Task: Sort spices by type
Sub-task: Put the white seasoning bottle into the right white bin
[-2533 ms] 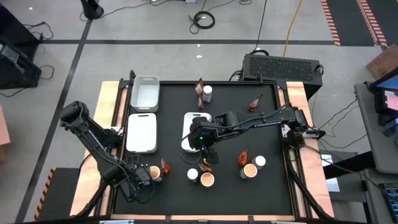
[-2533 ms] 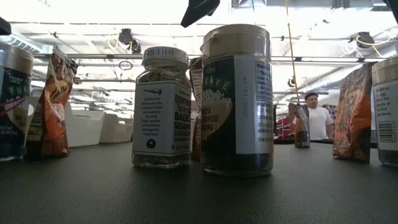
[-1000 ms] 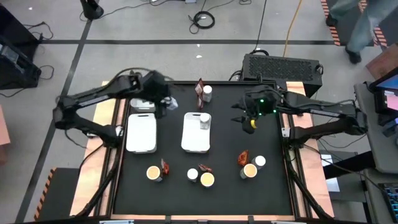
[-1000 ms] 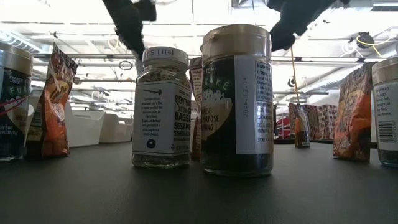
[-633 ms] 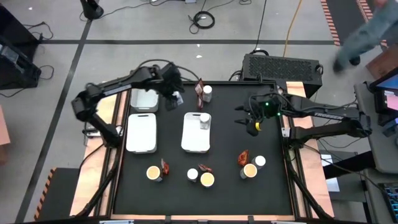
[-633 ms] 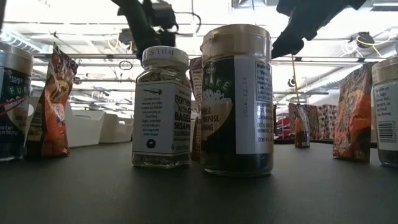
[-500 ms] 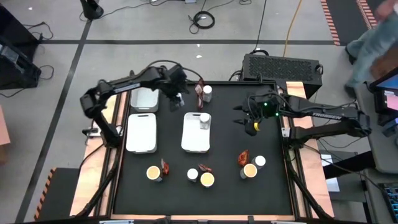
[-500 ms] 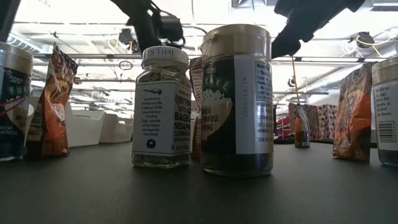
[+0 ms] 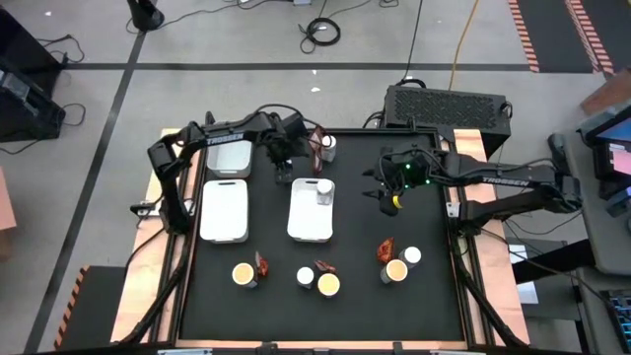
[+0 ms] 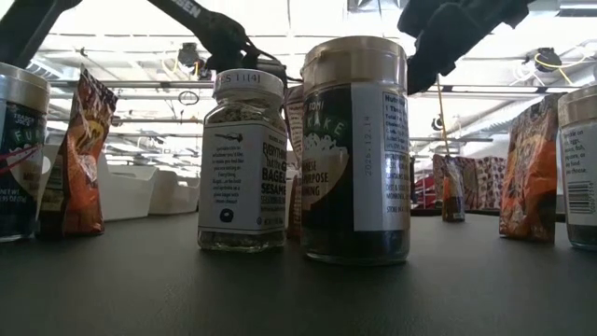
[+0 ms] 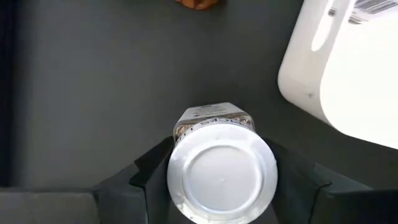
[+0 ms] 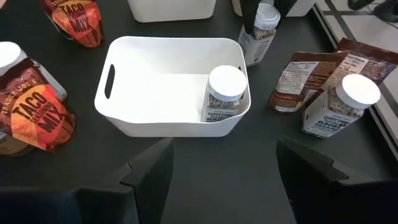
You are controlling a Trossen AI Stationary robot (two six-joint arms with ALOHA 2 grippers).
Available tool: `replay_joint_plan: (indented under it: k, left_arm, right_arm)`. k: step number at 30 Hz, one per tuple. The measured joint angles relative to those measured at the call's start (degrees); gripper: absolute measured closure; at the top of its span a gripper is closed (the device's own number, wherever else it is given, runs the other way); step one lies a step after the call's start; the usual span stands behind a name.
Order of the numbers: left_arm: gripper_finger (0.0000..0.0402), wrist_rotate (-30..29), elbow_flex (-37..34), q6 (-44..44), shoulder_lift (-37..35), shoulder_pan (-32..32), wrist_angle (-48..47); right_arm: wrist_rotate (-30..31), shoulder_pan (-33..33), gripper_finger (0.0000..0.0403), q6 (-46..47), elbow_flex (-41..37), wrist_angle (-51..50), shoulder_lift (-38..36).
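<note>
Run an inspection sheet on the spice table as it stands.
Surface: black table top, wooden side rails.
Job's things: tray jar in the middle tray; tubs, packets and jars mixed along the front.
Clutter: nothing seen.
Grippers: left gripper shut on the held jar near the middle tray; right gripper open, empty.
Cables: coil on the floor.
Surroundings: black box behind the table.
</note>
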Motion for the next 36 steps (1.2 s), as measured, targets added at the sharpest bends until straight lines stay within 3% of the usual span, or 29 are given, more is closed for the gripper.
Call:
replay_joint_plan:
  k: [11, 17, 27, 32, 36]
  left_arm:
    - [0.0083, -0.1, 0.0, 1.2, 0.2, -0.4, -0.3]
    - [0.0077, -3.5, 1.1, 2.1, -2.9, -0.5, -2.8]
    - [0.0075, -4.9, 0.7, -1.0, -17.1, -0.3, -4.1]
    - [0.0075, -5.0, -3.1, -4.8, -25.0, -0.3, -4.1]
    - [0.0075, -4.3, -10.1, -8.9, -32.5, -1.1, -1.1]
  right_arm:
    - [-0.1, 0.0, 0.0161, 0.0, 0.0, 0.1, 1.7]
    - [-0.1, 0.0, 0.0161, 0.0, 0.0, 0.7, 1.7]
    - [0.1, 0.0, 0.0161, 0.2, 0.0, 5.2, 1.7]
    - [0.1, -0.4, 0.0161, 0.2, 0.0, 14.6, 2.5]
    - [-0.3, -1.1, 0.0161, -1.3, 0.0, 22.0, 5.1]
